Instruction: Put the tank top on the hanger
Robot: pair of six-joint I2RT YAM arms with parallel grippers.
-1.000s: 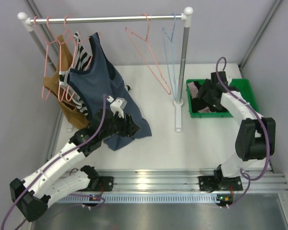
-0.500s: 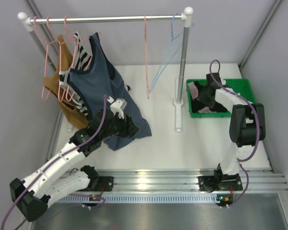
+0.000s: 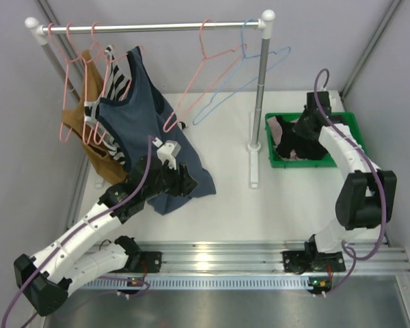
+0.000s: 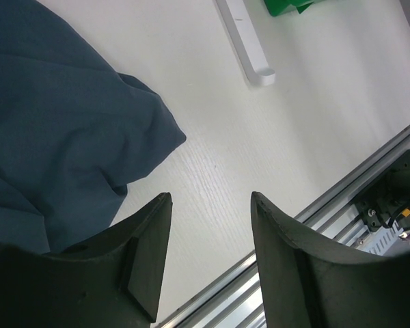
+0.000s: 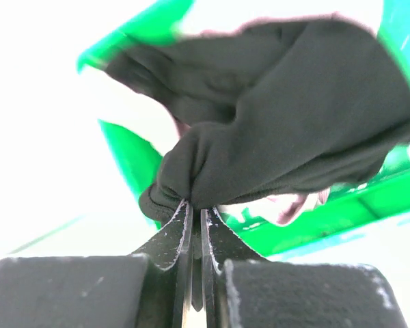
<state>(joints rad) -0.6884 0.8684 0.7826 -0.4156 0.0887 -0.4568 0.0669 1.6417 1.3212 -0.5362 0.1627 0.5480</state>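
The left pincer (image 4: 210, 205) stands half open and empty over the counter (image 4: 273, 137) beside the slate-blue top (image 4: 55, 123), well apart from the work. The hanger (image 3: 188, 87) hangs tilted on the rail (image 3: 150, 27), up and left of the green bin (image 3: 357, 133). The right pincer (image 5: 195, 205), the nearer one, is clamped on a bunched fold of the tank top (image 5: 294, 130), whose bulk lies in that bin; the carry would have to run leftward and upward.

Left end effector (image 4: 210, 205) low, jaws spread; right end effector (image 5: 196, 208) extended far, jaws clamped.
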